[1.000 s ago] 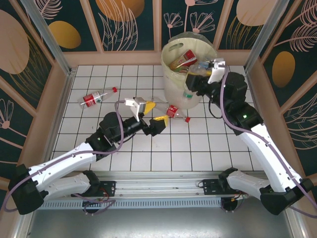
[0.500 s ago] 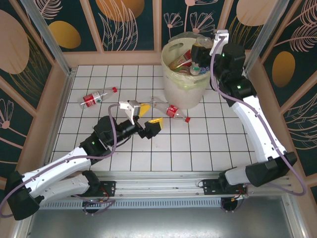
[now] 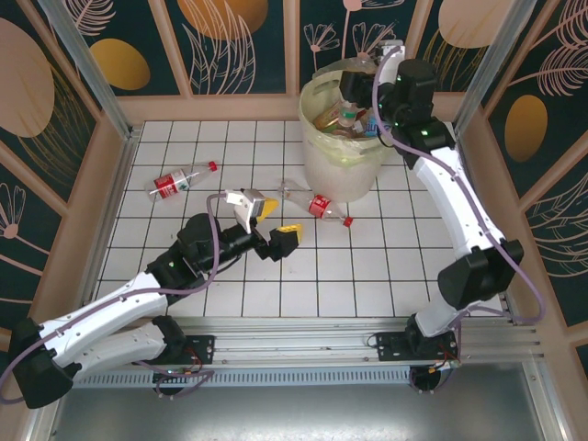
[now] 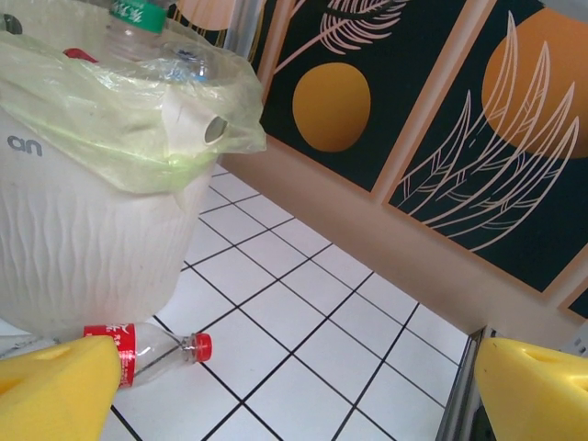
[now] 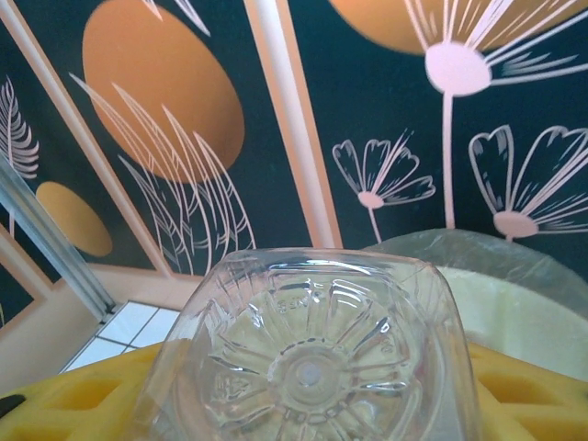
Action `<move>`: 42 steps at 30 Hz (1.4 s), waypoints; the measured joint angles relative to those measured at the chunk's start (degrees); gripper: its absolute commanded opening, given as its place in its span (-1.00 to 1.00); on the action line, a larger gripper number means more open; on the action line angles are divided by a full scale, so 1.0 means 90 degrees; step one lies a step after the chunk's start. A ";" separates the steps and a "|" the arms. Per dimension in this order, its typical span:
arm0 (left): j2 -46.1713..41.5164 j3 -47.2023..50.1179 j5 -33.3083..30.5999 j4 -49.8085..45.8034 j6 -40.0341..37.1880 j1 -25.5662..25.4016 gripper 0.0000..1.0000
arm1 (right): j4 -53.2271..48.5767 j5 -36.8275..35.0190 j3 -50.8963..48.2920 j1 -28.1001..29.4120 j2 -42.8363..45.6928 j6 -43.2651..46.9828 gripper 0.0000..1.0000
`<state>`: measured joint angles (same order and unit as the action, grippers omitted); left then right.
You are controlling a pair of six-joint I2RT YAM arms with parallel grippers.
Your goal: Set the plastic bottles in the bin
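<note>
The bin (image 3: 317,147) is a white bucket with a pale green liner, standing at the back of the tiled floor with several bottles inside. My right gripper (image 3: 360,92) hovers over its mouth, shut on a clear bottle (image 5: 312,358) whose moulded base fills the space between the yellow fingers (image 5: 78,400). A clear bottle with a red label (image 3: 317,204) lies on the floor against the bin's front; it also lies low left (image 4: 147,347) in the left wrist view. My left gripper (image 3: 273,220) is just left of it, open and empty. Another red-labelled bottle (image 3: 179,181) lies far left.
Wooden walls with leaf-patterned panels enclose the tiled floor on three sides. A metal post (image 3: 87,69) stands in the back left corner. The bin's wall (image 4: 73,239) rises close to my left gripper's left side, with open tiles to the right.
My right arm has swung the clear bottle up from the bin's right side to above its mouth. My left gripper has drawn back slightly from the bottle on the floor.
</note>
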<state>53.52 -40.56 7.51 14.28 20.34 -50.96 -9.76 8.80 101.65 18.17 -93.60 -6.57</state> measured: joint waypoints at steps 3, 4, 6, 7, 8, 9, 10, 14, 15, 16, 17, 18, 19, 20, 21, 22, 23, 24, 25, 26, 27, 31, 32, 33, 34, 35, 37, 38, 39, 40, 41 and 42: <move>0.0032 -0.0032 0.0029 -0.0015 -0.0005 0.0000 0.97 | -0.0177 0.0209 0.0321 -0.0012 -0.0410 -0.0138 0.25; 0.0046 -0.0032 0.0044 -0.0015 -0.0012 0.0000 0.97 | -0.0294 0.0279 0.0486 -0.0017 -0.0571 -0.0197 0.26; 0.0085 -0.0032 0.0080 -0.0022 -0.0015 0.0000 0.97 | -0.0481 0.0420 0.0806 -0.0024 -0.0865 -0.0335 0.30; 0.0112 -0.0032 0.0109 -0.0032 -0.0017 0.0000 0.97 | -0.0593 0.0493 0.0993 -0.0034 -0.1015 -0.0398 0.32; 0.0136 -0.0039 0.0114 -0.0058 -0.0017 0.0000 0.97 | -0.0695 0.0542 0.1168 -0.0036 -0.1166 -0.0474 0.33; 0.0158 -0.0044 0.0114 -0.0087 -0.0017 0.0000 0.97 | -0.0804 0.0583 0.1311 -0.0041 -0.1282 -0.0525 0.33; 0.0180 -0.0056 0.0114 -0.0124 -0.0019 0.0000 0.97 | -0.0908 0.0634 0.1438 -0.0049 -0.1394 -0.0588 0.34; 0.0194 -0.0092 0.0112 -0.0223 -0.0022 0.0000 0.97 | -0.1107 0.0794 0.1540 -0.0104 -0.1576 -0.0872 0.46; 0.0194 -0.0104 0.0112 -0.0243 -0.0022 0.0000 0.97 | -0.1139 0.0826 0.1540 -0.0126 -0.1588 -0.0942 0.51; 0.0194 -0.0112 0.0112 -0.0257 -0.0022 0.0000 0.97 | -0.1168 0.0852 0.1540 -0.0155 -0.1600 -0.1013 0.59; 0.0194 -0.0121 0.0112 -0.0270 -0.0022 0.0000 0.97 | -0.1188 0.0884 0.1540 -0.0189 -0.1603 -0.1088 0.67; 0.0194 -0.0126 0.0112 -0.0282 -0.0022 0.0000 0.97 | -0.1188 0.0906 0.1540 -0.0221 -0.1603 -0.1158 0.74; 0.0194 -0.0126 0.0109 -0.0284 -0.0022 0.0000 0.97 | -0.1185 0.0945 0.1540 -0.0262 -0.1603 -0.1207 0.81; 0.0194 -0.0126 0.0109 -0.0284 -0.0022 0.0000 0.97 | -0.1185 0.0988 0.1542 -0.0301 -0.1603 -0.1251 0.88; 0.0194 -0.0126 0.0109 -0.0287 -0.0022 0.0000 0.97 | -0.1190 0.1013 0.1542 -0.0335 -0.1605 -0.1287 0.92; 0.0194 -0.0126 0.0112 -0.0284 -0.0019 0.0000 0.97 | -0.1207 0.1030 0.1542 -0.0367 -0.1605 -0.1314 0.97; 0.0197 -0.0126 0.0112 -0.0284 -0.0019 0.0000 0.97 | -0.1236 0.1032 0.1545 -0.0398 -0.1605 -0.1324 0.98; 0.0197 -0.0126 0.0112 -0.0284 -0.0019 0.0000 0.97 | -0.1256 0.1030 0.1549 -0.0415 -0.1605 -0.1321 0.98; 0.0199 -0.0126 0.0109 -0.0284 -0.0019 0.0000 0.97 | -0.1287 0.1018 0.1559 -0.0442 -0.1605 -0.1316 0.98; 0.0209 -0.0126 0.0109 -0.0284 -0.0019 0.0000 0.97 | -0.1311 0.1001 0.1562 -0.0469 -0.1605 -0.1314 0.98; 0.0221 -0.0126 0.0109 -0.0284 -0.0019 0.0000 0.97 | -0.1331 0.0974 0.1564 -0.0481 -0.1603 -0.1314 0.98; 0.0316 -0.0126 0.0087 -0.0287 -0.0019 0.0000 0.97 | -0.1350 0.0845 0.1457 -0.0534 -0.1511 -0.1258 0.98; 0.0340 -0.0126 0.0080 -0.0291 -0.0022 0.0000 0.97 | -0.1350 0.0828 0.1341 -0.0546 -0.1416 -0.1209 0.98; 0.0355 -0.0126 0.0063 -0.0306 -0.0022 0.0000 0.97 | -0.1348 0.0814 0.1234 -0.0546 -0.1324 -0.1163 0.98; 0.0374 -0.0126 0.0036 -0.0340 -0.0024 0.0000 0.97 | -0.1328 0.0814 0.1073 -0.0546 -0.1173 -0.1112 0.98; 0.0389 -0.0126 0.0005 -0.0384 -0.0032 0.0000 0.97 | -0.1314 0.0818 0.0906 -0.0546 -0.1020 -0.1061 0.98; 0.0403 -0.0126 -0.0036 -0.0478 -0.0068 0.0000 0.97 | -0.1243 0.0831 0.0469 -0.0546 -0.0607 -0.0920 0.98; 0.0406 -0.0126 -0.0053 -0.0517 -0.0095 0.0000 0.97 | -0.1175 0.0852 0.0211 -0.0546 -0.0359 -0.0835 0.98; 0.0406 -0.0126 -0.0058 -0.0542 -0.0129 0.0000 0.97 | -0.1144 0.0869 0.0015 -0.0546 -0.0155 -0.0780 0.98; 0.0406 -0.0126 -0.0061 -0.0571 -0.0187 0.0000 0.97 | -0.1078 0.0889 -0.0248 -0.0546 0.0109 -0.0690 0.98; 0.0406 -0.0126 -0.0061 -0.0602 -0.0240 0.0000 0.97 | -0.1056 0.0913 -0.0493 -0.0546 0.0379 -0.0610 0.98; 0.0406 -0.0126 -0.0056 -0.0641 -0.0313 0.0000 0.97 | -0.1035 0.0940 -0.0716 -0.0546 0.0627 -0.0522 0.98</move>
<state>57.17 -41.69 7.01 8.51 17.52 -50.96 -19.07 17.26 95.20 13.26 -87.96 -11.27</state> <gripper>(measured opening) 0.985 0.989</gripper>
